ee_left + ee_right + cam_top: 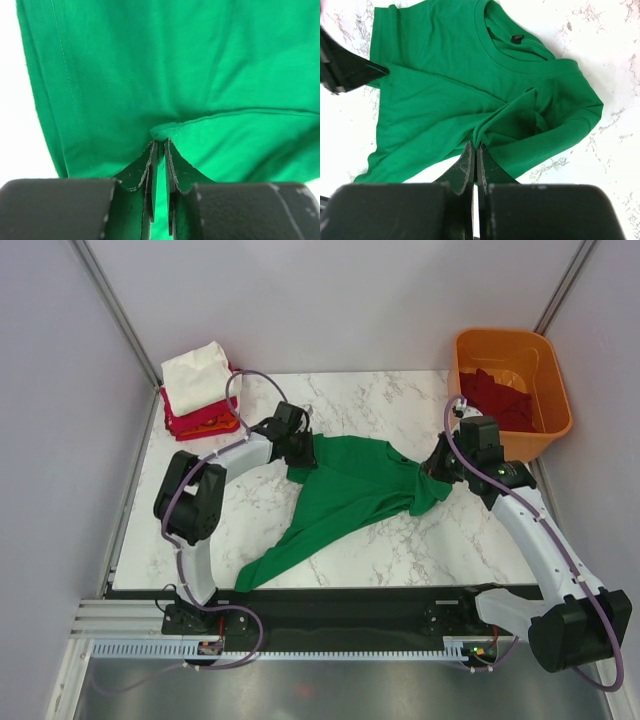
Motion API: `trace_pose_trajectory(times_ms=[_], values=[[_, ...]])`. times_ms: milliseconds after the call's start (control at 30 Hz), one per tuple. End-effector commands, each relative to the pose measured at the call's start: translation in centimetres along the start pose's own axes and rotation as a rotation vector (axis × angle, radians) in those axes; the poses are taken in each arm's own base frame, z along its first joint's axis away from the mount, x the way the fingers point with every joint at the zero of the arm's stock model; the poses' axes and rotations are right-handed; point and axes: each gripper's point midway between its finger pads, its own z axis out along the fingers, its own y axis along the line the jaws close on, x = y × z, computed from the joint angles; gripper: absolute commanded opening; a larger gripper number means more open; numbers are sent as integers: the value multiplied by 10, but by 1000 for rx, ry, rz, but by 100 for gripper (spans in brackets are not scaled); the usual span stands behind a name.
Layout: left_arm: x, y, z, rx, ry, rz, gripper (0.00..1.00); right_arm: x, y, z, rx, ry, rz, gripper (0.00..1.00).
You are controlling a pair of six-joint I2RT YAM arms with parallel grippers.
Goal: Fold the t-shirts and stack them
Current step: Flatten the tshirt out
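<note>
A bright green t-shirt (345,495) lies spread and rumpled across the middle of the marble table, its lower part trailing toward the front left. My left gripper (300,454) is shut on the shirt's far-left edge; the cloth (165,131) is pinched between the fingertips. My right gripper (437,468) is shut on a fold at the shirt's right side by the sleeve (482,142). The collar with its tag (516,39) shows in the right wrist view. A stack of folded shirts, cream-white (200,377) on red and orange (205,420), sits at the far left corner.
A rigid orange plastic tub (540,390) stands at the far right with dark red cloth (497,395) inside. Grey walls close in the table on the left, back and right. The left gripper's tip shows in the right wrist view (350,70).
</note>
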Motion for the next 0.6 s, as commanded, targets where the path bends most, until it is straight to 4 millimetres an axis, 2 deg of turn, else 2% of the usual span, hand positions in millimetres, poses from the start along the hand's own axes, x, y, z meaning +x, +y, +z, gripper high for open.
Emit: trace_pose_trajectory(times_ms=[0,33,133,167,200,233,267,367,433,467,500,533,567], values=[[-45,-32,-52,78,-162,68,17,-19,8,-3,-13,-55,-25,0],[-58,-42,-74,100,-216,78,17,-20,9,-4,-18,-58,-26,0],[-75,-57,-114,136,-306,96,17,-30,16,-11,-41,-85,-26,0],[-64,-56,-138,126,-285,133,2,-36,21,-17,-53,-104,-28,0],[-73,-46,-153,54,-345,131,2,-41,23,-23,-58,-125,-30,0],[-75,-45,-167,43,-376,135,2,-47,24,-28,-55,-147,-26,0],[-80,-50,-200,52,-443,148,2,-57,28,-36,-61,-179,-27,0],[-78,-42,-230,10,-522,151,2,-80,38,-65,-81,-281,-20,0],[-73,-39,-235,3,-522,162,2,-87,41,-77,-90,-317,-16,0],[-70,-41,-231,19,-504,172,2,-85,40,-77,-83,-312,-14,0],[-65,-42,-215,35,-456,183,7,-84,39,-77,-82,-306,-14,0],[-59,-47,-204,75,-412,194,15,-79,37,-73,-77,-291,-16,0],[-55,-47,-192,79,-380,189,37,-76,36,-70,-74,-277,-16,0]])
